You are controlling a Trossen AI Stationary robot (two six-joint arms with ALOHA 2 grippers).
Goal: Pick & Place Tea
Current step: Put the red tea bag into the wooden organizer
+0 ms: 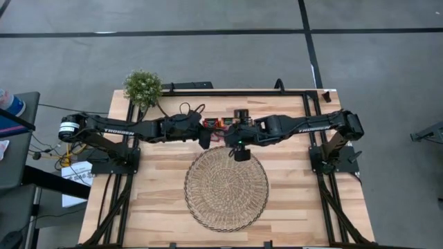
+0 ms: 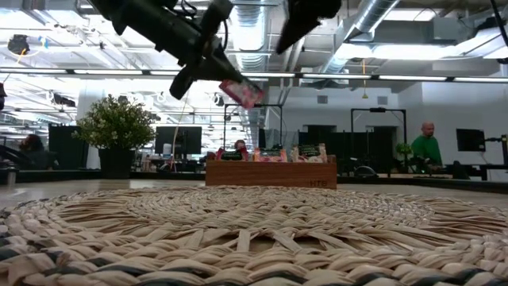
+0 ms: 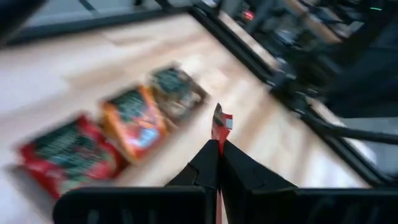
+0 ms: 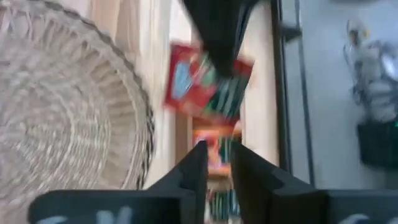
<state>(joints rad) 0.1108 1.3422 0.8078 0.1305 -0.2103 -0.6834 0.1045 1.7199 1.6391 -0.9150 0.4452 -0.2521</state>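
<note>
My left gripper (image 1: 205, 137) (image 2: 208, 65) hangs over the table's middle, near the wooden tray (image 2: 270, 173), and is shut on one red tea sachet (image 2: 243, 92) (image 4: 208, 84). More sachets (image 2: 274, 152) stand in the tray; the left wrist view shows them blurred as red (image 3: 68, 155), orange (image 3: 134, 121) and dark green (image 3: 177, 90) packs. My right gripper (image 1: 240, 151) (image 4: 217, 163) is just beside the left one, over the far edge of the round woven mat (image 1: 226, 188). It is slightly open and holds nothing. My left gripper pinches the red sachet by its upper edge (image 3: 219, 138) between the two fingertips (image 3: 208, 165). The fingers slant down from above. The sachet is lifted clear and hangs tilted below the fingertips, above the tray; in the left wrist view it shows edge-on.
A small potted plant (image 1: 142, 86) stands at the table's far left corner. The mat (image 2: 254, 230) covers the near middle of the table. Black frame rails (image 1: 325, 187) run along both sides. Bare wood (image 1: 156, 187) lies left and right of the mat. A person (image 2: 427, 147) stands far back in the room.
</note>
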